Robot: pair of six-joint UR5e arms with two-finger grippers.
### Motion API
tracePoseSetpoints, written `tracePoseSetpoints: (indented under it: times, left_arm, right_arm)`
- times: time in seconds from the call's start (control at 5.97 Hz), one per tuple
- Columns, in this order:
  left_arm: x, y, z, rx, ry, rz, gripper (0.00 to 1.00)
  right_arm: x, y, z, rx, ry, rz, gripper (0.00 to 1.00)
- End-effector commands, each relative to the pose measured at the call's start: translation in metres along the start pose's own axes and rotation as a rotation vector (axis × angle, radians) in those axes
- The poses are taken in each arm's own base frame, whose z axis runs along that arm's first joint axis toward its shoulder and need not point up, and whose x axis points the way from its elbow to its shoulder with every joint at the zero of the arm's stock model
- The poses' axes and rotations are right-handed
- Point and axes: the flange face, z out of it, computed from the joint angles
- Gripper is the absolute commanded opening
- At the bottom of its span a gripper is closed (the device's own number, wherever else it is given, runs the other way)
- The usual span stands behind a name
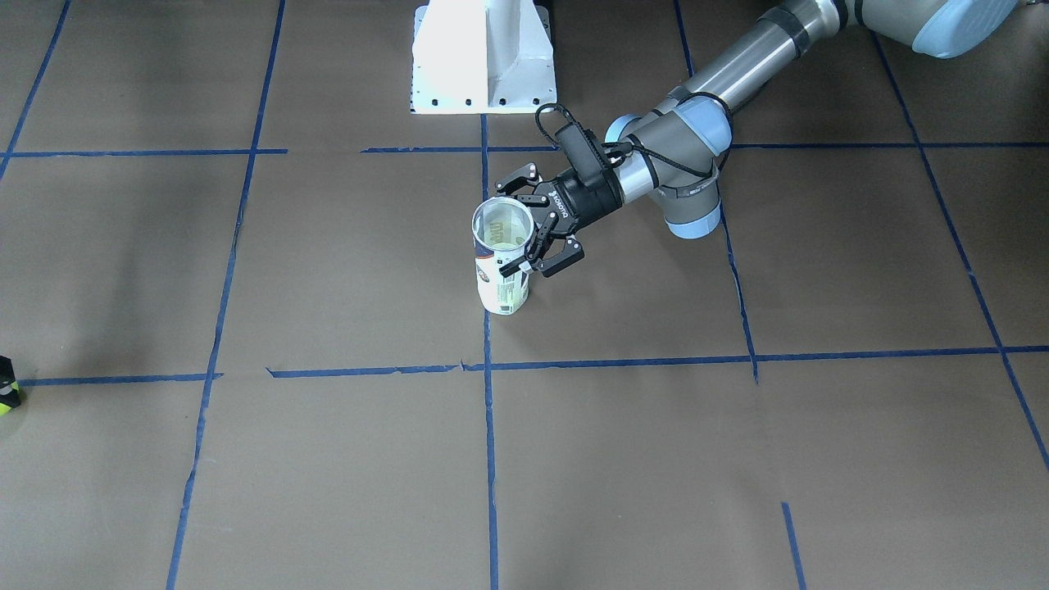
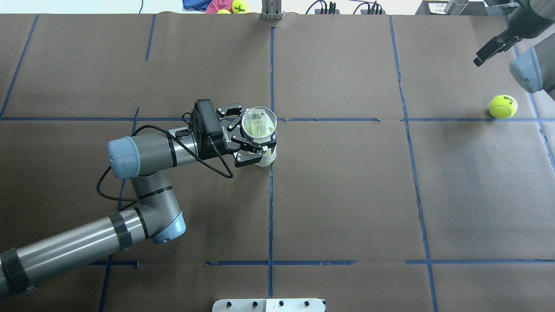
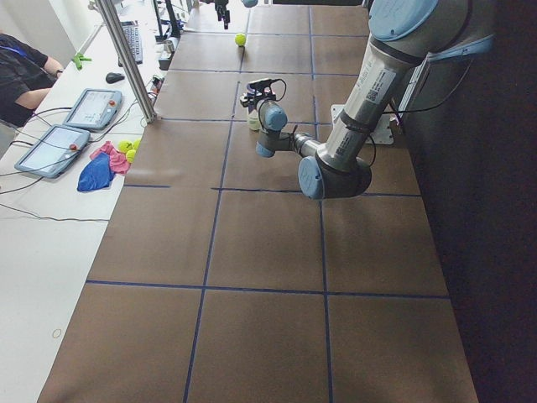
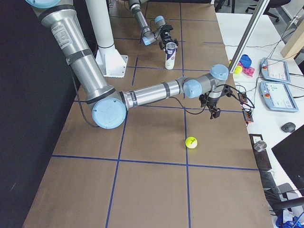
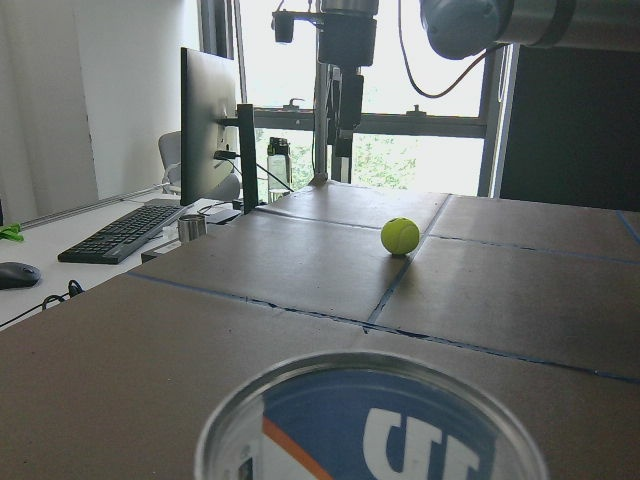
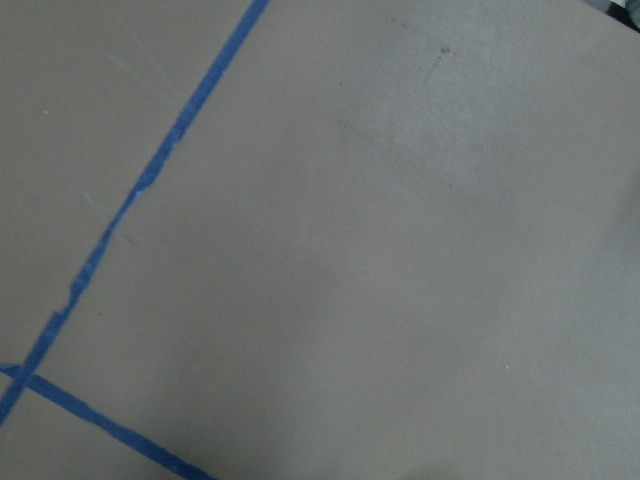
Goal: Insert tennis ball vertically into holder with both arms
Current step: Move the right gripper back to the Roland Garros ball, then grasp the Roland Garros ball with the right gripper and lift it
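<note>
though glossy, clear cylindrical plastic holder (image 2: 259, 130)

The left arm (image 2: 65, 249) and right arm (image 4: 152, 92) are silver-grey tubes with pale blue joint caps and black bands. The pedestal (image 1: 483, 57) is white, with dark bolts along its edge. Farthest from the pedestal, a looped black cable (image 2: 96, 187) runs to the left gripper (image 2: 253, 130), which is black with white lettering.
</note>
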Motion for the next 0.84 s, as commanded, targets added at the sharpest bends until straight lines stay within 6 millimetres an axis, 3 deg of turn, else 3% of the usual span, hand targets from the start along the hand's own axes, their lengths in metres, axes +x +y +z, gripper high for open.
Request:
tracePoseSetpoints:
  times: [0.0, 0.34, 0.67]
  left_arm:
    - [0.001, 0.000, 0.000, 0.000, 0.001, -0.001, 0.87]
    - [0.002, 0.001, 0.001, -0.002, 0.002, -0.001, 0.87]
    - [0.004, 0.002, 0.001, -0.003, 0.005, -0.003, 0.87]
  right_arm:
    - [0.038, 0.044, 0.047, 0.011, 0.002, -0.018, 1.00]
    - [0.044, 0.077, 0.071, -0.036, -0.002, -0.004, 1.00]
    - [0.033, 0.092, 0.098, -0.083, -0.003, -0.016, 1.00]
